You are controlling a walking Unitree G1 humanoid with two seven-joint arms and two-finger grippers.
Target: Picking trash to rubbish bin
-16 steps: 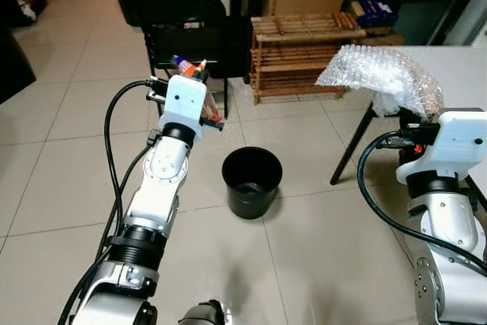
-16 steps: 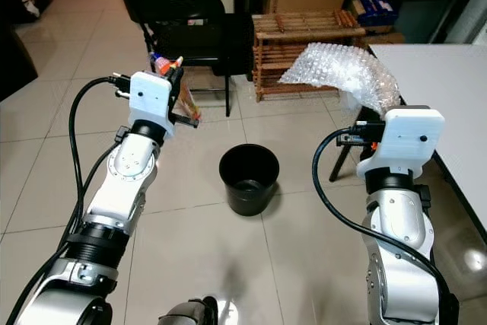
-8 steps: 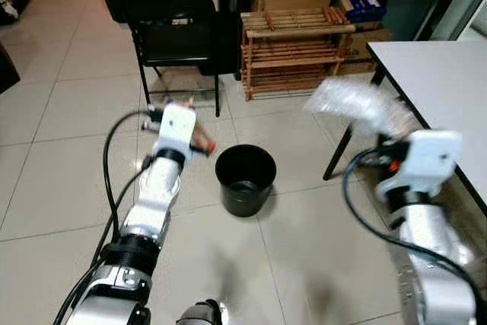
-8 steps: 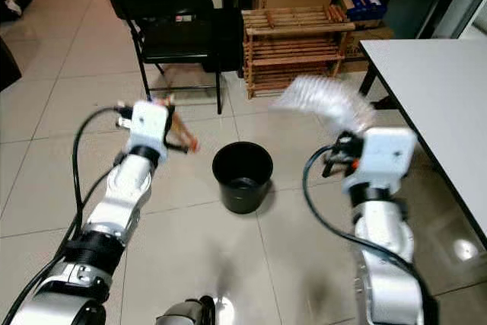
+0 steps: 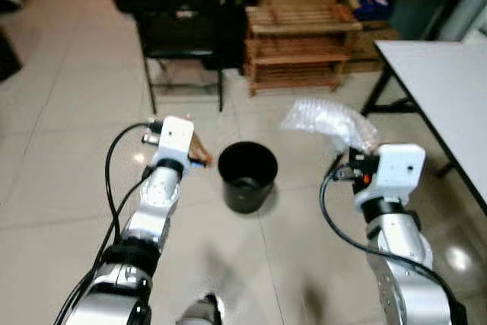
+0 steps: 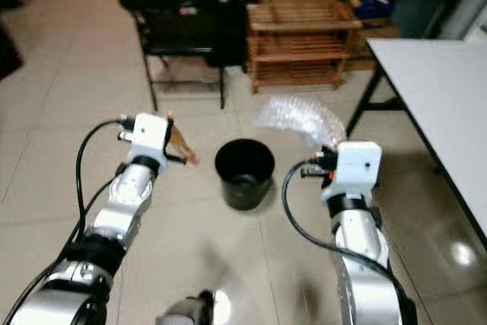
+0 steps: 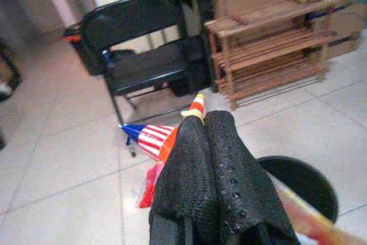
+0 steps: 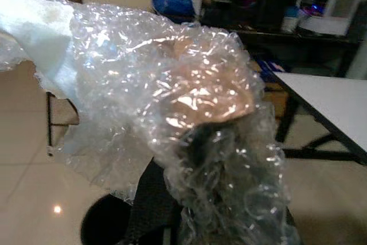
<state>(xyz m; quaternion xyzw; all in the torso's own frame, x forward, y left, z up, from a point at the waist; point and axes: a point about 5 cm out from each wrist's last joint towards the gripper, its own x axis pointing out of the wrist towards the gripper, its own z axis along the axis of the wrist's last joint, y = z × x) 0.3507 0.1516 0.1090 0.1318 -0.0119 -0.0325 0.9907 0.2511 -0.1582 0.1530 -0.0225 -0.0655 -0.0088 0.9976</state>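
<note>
Since both grippers are loaded and nothing's dropped yet, I'd call this roughly halfway: the pickup is done, the dumping is left. The left gripper (image 7: 215, 159) has its jaws pinched tight on a colourful wrapper (image 7: 152, 142), which sticks out past the fingertips. The right gripper (image 8: 198, 142) is clamped on a big wad of bubble wrap (image 5: 327, 121) that billows up around the fingers. The black rubbish bin (image 5: 247, 176) sits on the floor between the two jaws, below them and slightly ahead, mouth open. Beyond the bin are a black folding chair (image 5: 179, 24) and a wooden rack (image 5: 304, 39); a white table (image 5: 445, 85) sits off beside the right gripper. Nothing blocks the bin.
</note>
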